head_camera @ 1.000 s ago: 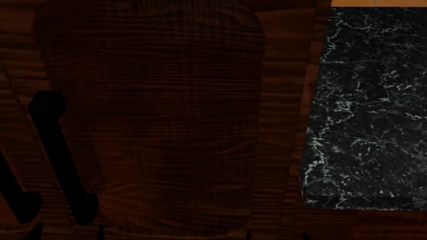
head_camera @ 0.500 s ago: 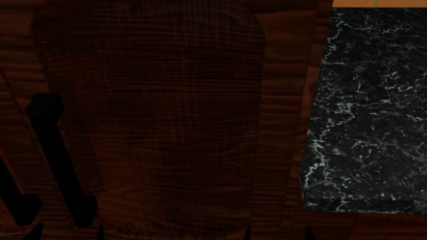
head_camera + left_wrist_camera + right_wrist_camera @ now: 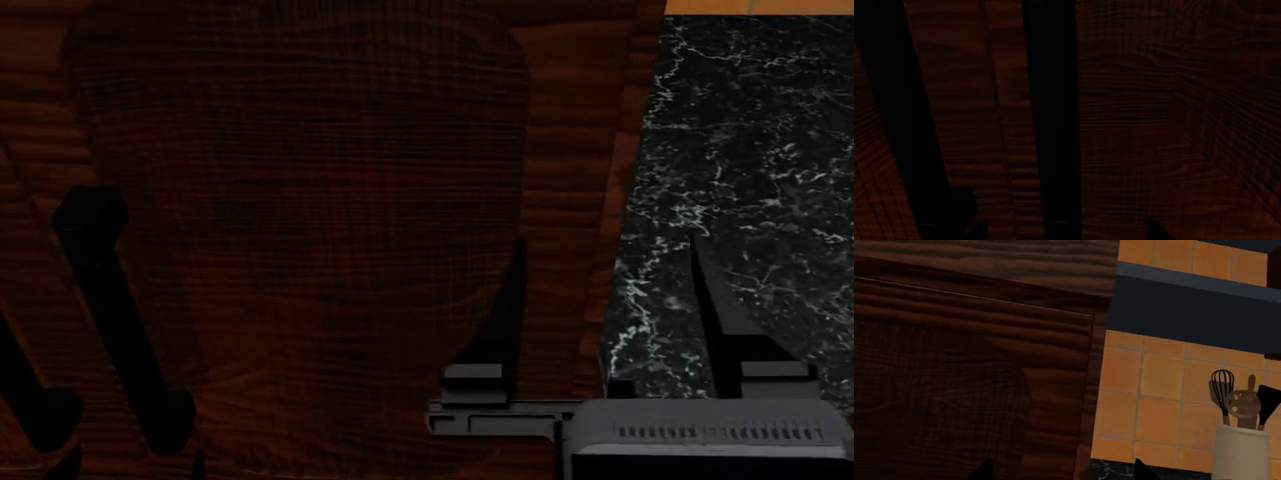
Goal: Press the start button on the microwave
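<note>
The microwave and its start button are out of view in every frame. My right gripper [image 3: 606,245] stands open and empty in front of the right edge of a dark wooden cabinet door [image 3: 307,200], one finger over the wood, the other over the black marble counter [image 3: 747,150]. In the right wrist view only its two fingertips [image 3: 1142,471] show, wide apart. My left gripper [image 3: 1064,232] is open and empty, close to the same dark wood, beside a black bar handle [image 3: 1051,120].
Two black bar handles [image 3: 118,320] sit on the cabinet at the left. The right wrist view shows an orange tiled wall [image 3: 1154,380], a dark shelf band [image 3: 1187,310] and a white utensil crock [image 3: 1239,452] holding a whisk, a spoon and a spatula.
My right gripper has risen into the head view from the bottom edge, its body and both fingers now showing. The cabinet and counter stay put.
</note>
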